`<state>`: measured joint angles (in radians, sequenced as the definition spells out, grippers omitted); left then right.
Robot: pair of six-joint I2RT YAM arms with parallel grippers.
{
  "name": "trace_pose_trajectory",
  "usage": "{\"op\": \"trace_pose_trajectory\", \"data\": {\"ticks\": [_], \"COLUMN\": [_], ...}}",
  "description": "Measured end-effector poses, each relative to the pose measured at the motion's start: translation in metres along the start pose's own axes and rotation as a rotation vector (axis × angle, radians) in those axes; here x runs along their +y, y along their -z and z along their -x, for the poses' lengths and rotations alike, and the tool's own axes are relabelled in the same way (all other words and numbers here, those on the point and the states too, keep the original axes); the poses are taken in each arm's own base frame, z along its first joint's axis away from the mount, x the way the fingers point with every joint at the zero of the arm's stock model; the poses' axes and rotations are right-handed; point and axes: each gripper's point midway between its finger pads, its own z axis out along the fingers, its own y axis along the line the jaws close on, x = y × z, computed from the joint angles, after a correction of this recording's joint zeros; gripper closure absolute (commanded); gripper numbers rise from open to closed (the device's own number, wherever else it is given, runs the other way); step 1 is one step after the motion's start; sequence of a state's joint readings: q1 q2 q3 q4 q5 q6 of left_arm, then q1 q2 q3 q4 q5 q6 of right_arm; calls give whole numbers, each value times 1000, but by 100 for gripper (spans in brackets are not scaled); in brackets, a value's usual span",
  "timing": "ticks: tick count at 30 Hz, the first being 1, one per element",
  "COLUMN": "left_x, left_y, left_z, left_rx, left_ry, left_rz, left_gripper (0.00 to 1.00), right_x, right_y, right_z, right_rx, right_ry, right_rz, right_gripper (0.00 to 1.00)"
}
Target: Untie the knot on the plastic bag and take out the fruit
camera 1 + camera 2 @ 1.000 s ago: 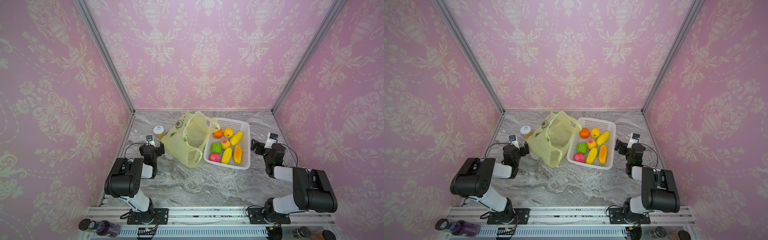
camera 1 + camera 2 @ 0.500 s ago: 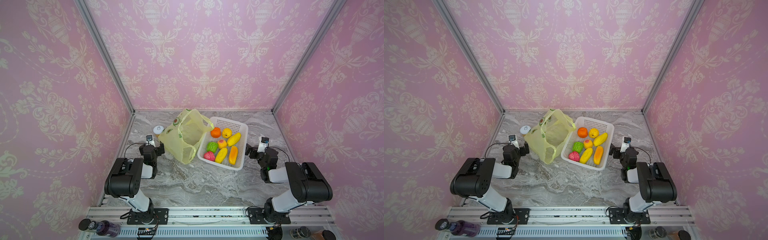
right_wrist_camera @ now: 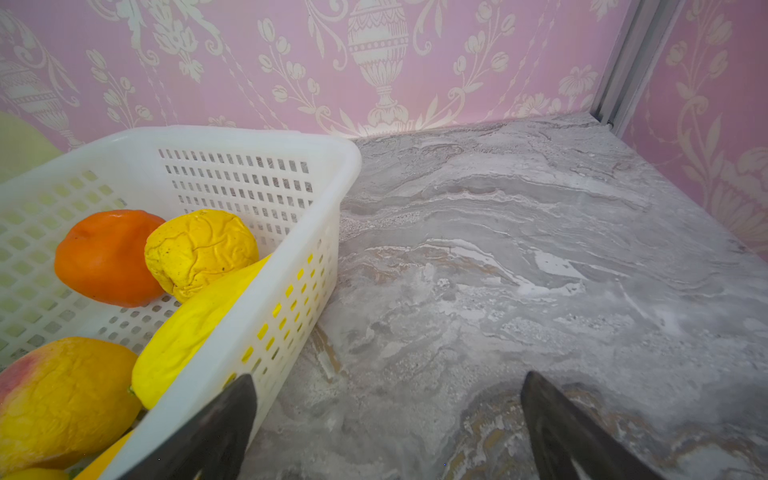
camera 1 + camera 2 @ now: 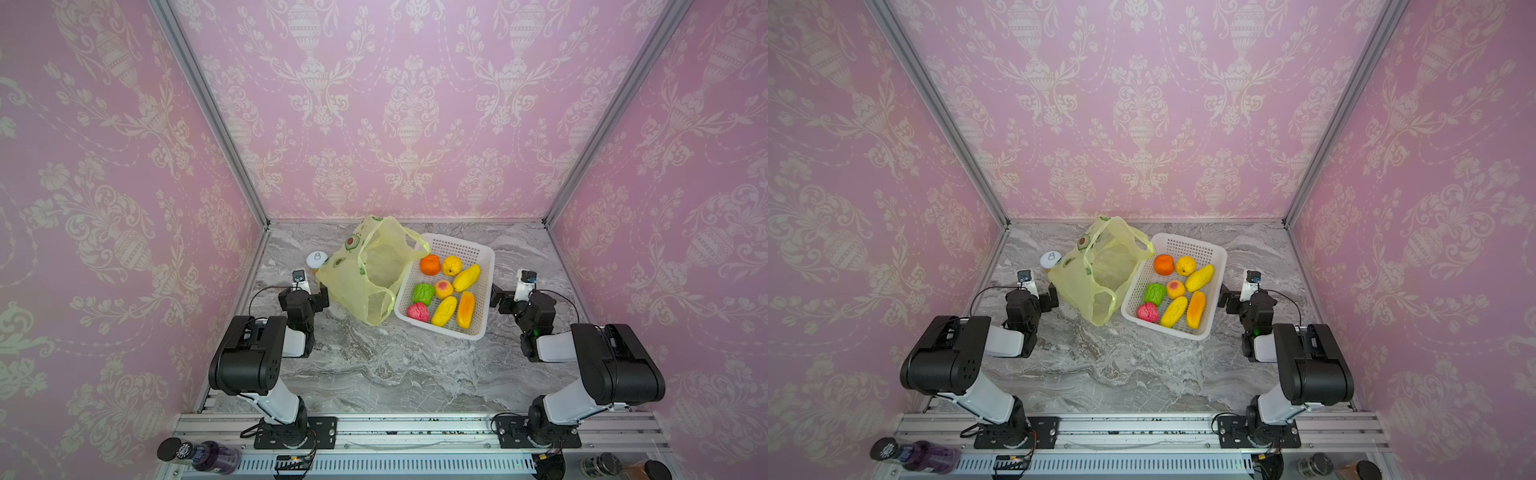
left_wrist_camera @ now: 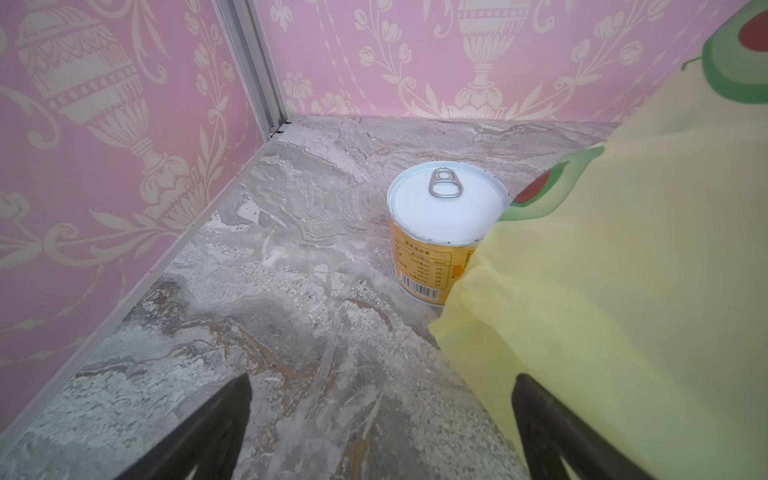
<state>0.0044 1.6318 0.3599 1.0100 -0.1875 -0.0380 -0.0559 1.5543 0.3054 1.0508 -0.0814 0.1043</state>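
Mid-table, toward the back wall: plastic bag point(image 4: 365, 276) point(image 4: 1096, 276), thin yellow-green with avocado prints, slumped on the marble table point(image 4: 395, 365)
Bag mouth: gaping upward, loop handles point(image 4: 417, 244) standing apart as separate loops, one lying over the basket's back-left corner
Bag inside: looks hollow through the film in both top views
Fruit location: fruit point(image 4: 444, 311) all in the white perforated basket point(image 4: 457, 243) point(image 4: 1187, 245), touching the bag's right side, basket skewed to the table edge
Fruit back row: orange point(image 4: 430, 264), lemon point(image 4: 451, 266), one long yellow piece
Fruit middle: green knobbly fruit point(image 4: 423, 294), peach point(image 4: 444, 289)
Fruit front row: red knobbly fruit point(image 4: 417, 312), two long yellow-orange pieces
Right wrist view: orange point(image 3: 106, 257) and lemon point(image 3: 199, 249) touching, basket wall point(image 3: 249, 178) behind them and to their right
Can: can point(image 4: 317, 259) point(image 5: 446, 208), white pull-tab lid, yellow label, upright just behind the bag's left edge, partly hidden by it
Left gripper: left gripper point(image 4: 322, 296) point(image 5: 382, 382) low at the bag's left side, jaws wide, nothing between them; one finger right at the bag's lower edge, contact cannot tell
Right gripper: right gripper point(image 4: 498, 297) point(image 3: 386, 382) low just right of the basket, jaws wide, empty, one finger beside the outer wall
Front rail: purple bottle point(image 4: 203, 455) lying on its side
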Motion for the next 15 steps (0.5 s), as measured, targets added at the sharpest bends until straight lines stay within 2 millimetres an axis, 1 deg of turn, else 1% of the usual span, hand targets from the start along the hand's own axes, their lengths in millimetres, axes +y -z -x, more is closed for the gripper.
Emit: {"op": "trace_pose_trajectory", "data": {"ticks": [9,15], "left_x": [0,0], "left_y": [0,0], "left_z": [0,0], "left_rx": [0,0], "left_ry": [0,0], "left_rz": [0,0], "left_gripper": [1,1], "right_x": [6,5], "right_y": [-3,-4], "right_z": [-5,-5], "right_rx": [30,38], "right_ry": [11,16], "right_rz": [2,-7], "right_gripper": [0,0]}}
